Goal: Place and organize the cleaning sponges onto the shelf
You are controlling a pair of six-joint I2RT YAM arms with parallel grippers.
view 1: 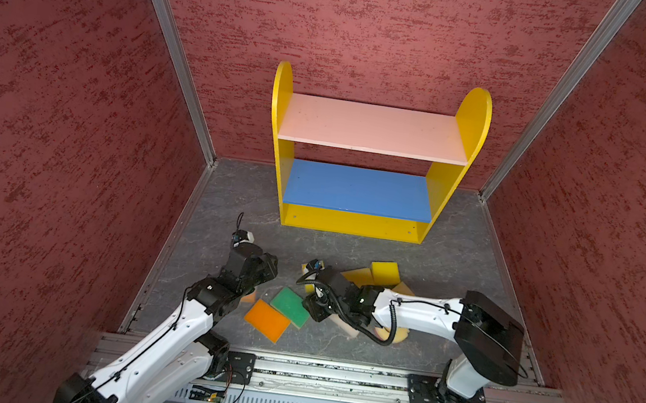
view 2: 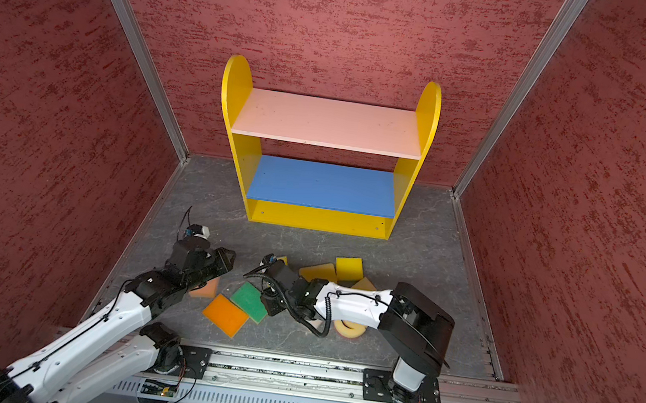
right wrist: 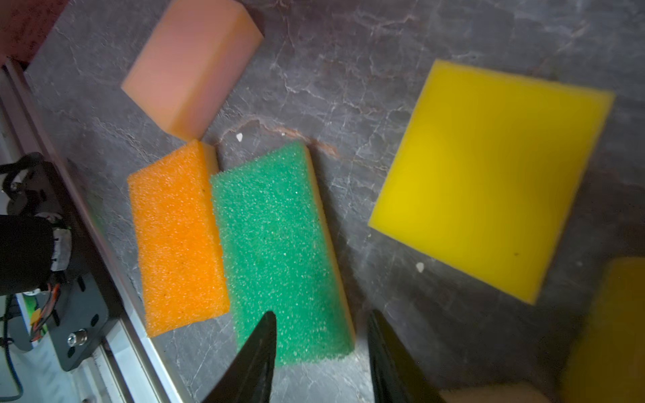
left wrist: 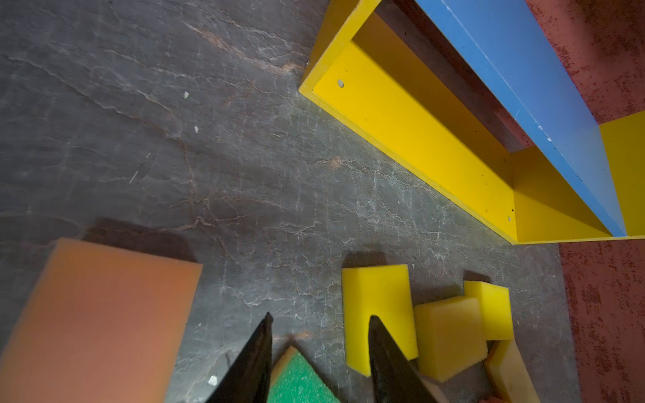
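Sponges (view 1: 267, 320) lay loose on the floor (view 1: 452, 260) before the shelf (view 1: 352, 223)
The left gripper (left wrist: 319, 317) and right gripper (right wrist: 323, 314) each had jaws apart, holding nothing; the green sponge (right wrist: 279, 251) lay partly beneath the right jaws

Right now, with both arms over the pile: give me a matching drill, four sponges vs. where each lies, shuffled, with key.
1. green rectangular scrub sponge
2. peach rectangular foam sponge
3. round pale foam sponge
4. bright yellow square foam sponge

A. nearest the yellow-sided shelf
B. beneath the right arm's white forearm
C. touching the orange rectangular scrub sponge
D. half hidden by the left arm's wrist

Pairs: 1-C, 2-D, 3-B, 4-A
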